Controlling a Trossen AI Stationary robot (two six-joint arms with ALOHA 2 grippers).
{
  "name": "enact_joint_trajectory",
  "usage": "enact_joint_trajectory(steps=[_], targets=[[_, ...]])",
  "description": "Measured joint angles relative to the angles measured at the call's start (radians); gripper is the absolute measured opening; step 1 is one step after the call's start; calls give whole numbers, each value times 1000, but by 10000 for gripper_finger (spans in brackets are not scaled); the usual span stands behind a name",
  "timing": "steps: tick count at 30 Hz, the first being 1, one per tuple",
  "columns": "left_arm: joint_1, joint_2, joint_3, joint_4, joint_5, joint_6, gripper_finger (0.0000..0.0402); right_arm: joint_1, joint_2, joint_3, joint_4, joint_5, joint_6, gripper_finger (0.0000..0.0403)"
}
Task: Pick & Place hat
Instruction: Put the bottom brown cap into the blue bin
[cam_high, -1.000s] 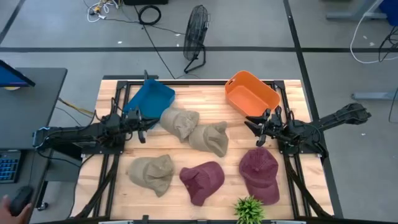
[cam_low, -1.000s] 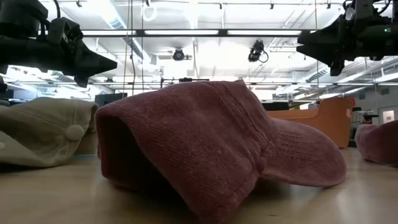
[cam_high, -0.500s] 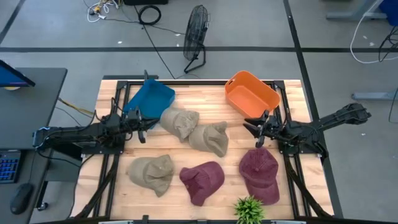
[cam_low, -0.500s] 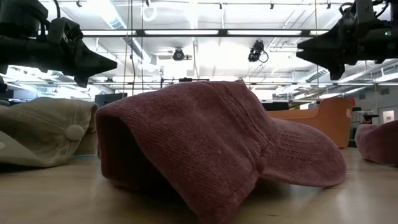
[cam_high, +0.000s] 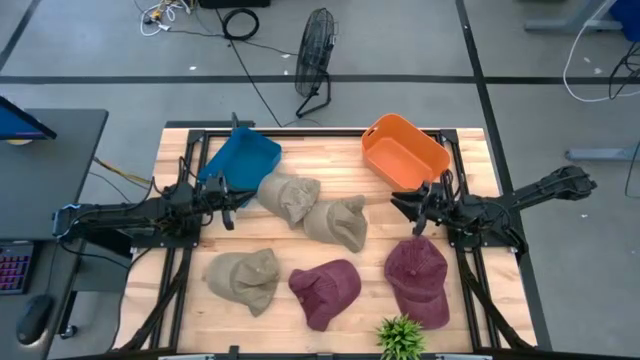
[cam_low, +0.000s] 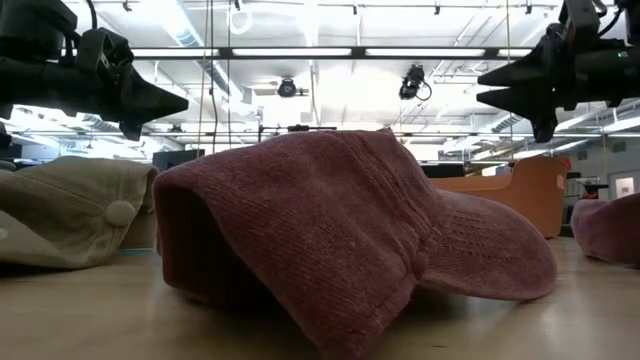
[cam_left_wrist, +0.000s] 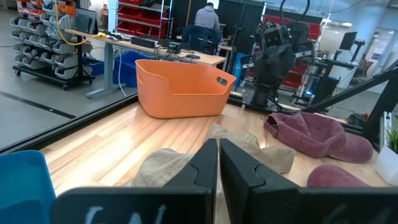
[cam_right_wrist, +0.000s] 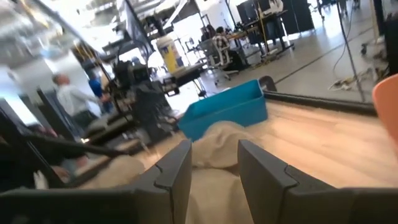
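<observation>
Five caps lie on the wooden table. Three are tan: one (cam_high: 290, 195) by the blue bin, one (cam_high: 338, 222) at mid-table, one (cam_high: 245, 278) at near left. Two are maroon: one (cam_high: 325, 292) at near centre, filling the low view (cam_low: 340, 230), and one (cam_high: 418, 278) at near right. My left gripper (cam_high: 228, 208) is shut and empty, level, just left of the far tan cap; its fingers meet in the left wrist view (cam_left_wrist: 219, 149). My right gripper (cam_high: 405, 213) is open and empty above the table, just beyond the near-right maroon cap, pointing toward the table's left (cam_right_wrist: 214, 155).
A blue bin (cam_high: 240, 160) stands at the far left and an orange bin (cam_high: 403, 150) at the far right. A small green plant (cam_high: 402, 337) stands at the near edge. A person shows in the room beyond the table (cam_left_wrist: 205, 18).
My right gripper has sunk a little, closer to the near-right maroon cap, and has turned about its wrist, so both fingertips now show one above the other in the low view. The caps have not moved.
</observation>
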Motion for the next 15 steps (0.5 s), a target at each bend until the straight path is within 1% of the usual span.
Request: enact_joint_trajectory(steps=[4,9,13,15], targets=[[0,0,0,0,0,0,21,-1,0,0,2,6,117,135],[0,0,0,9,0,-1,21,-1,0,0,14,8,127,135],[0,0,0,39,0,-35,21,-6,0,0,122,8,155,135],[-1,0,0,92,0,-112,21,-13,0,0,200,8,142,135]])
